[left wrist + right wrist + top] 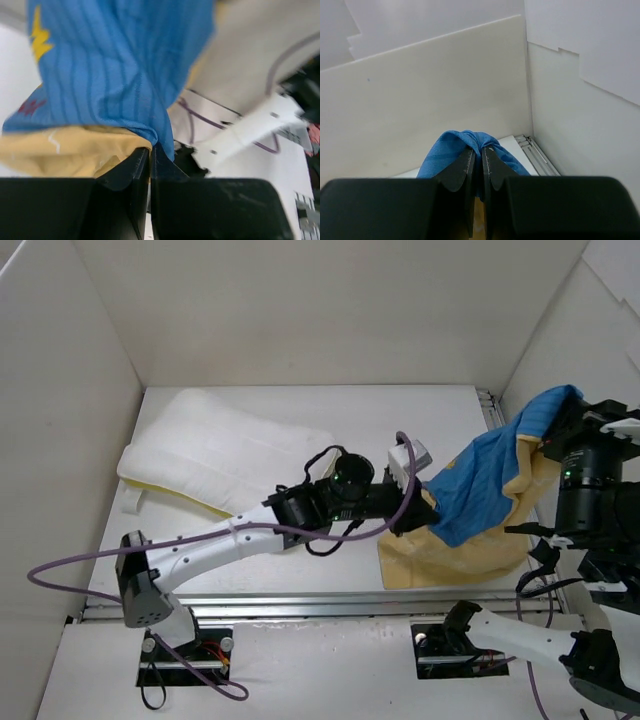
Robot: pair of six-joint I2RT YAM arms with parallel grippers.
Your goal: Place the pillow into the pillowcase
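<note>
**Observer:** Both arms are at the pillowcase [480, 475]. Left gripper [150, 150] is pinched shut on a low blue edge, with yellow cloth bunched just beside its fingers. Right gripper [479, 150] is clamped on a bunched blue corner, held above the rest of the case.

**Recorder:** And the pillow [215, 455]?

**Observer:** Flat on the table [400, 420], well apart from the pillowcase, off to its left. No arm touches it.

**Recorder:** Anything inside the case?

**Observer:** Nothing, by the look of it. The cloth hangs slack between the two grips and pools thin beneath them (the mouth cannot be made out from any view).

**Recorder:** What could go wrong?

**Observer:** Three things, likely.
- Each pinch takes little cloth, so pulling apart may slip the fabric out.
- If either grip has caught blue and yellow layers together, spreading would not open the case.
- With both grippers busy at the pillowcase, neither is free for the pillow. Releasing one side may collapse whatever opening exists.

**Recorder:** Cable?

**Observer:** The left arm's purple cable [412, 475] loops just beside the pillowcase and could snag a fold.
</note>
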